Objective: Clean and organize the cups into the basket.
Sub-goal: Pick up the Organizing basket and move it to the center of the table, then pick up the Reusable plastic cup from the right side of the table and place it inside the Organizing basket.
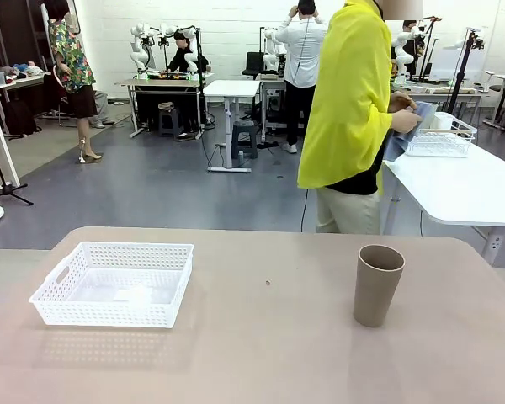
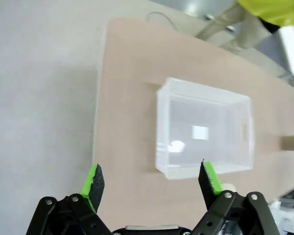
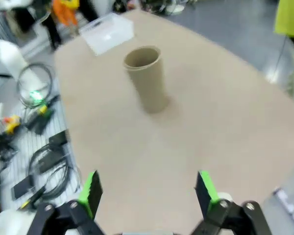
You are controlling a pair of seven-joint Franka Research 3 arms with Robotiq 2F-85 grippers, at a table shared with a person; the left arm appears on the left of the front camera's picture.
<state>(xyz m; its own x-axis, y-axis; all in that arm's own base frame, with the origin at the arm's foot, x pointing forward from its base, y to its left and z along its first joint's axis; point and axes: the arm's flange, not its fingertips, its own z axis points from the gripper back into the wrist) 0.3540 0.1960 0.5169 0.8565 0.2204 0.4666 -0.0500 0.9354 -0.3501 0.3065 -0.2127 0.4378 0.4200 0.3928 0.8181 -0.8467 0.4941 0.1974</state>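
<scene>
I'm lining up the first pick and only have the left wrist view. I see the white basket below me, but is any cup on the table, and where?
Observer: One brown cup stands upright on the right side of the table, well apart from the basket.
Operator: Is anything gripping it?
Observer: No. The right gripper hangs above the table with its fingers apart, and the cup ahead of it is untouched.
Operator: And the person?
Observer: The person, in a yellow top, is turned away at a neighbouring white table, hands at a white crate.
</scene>
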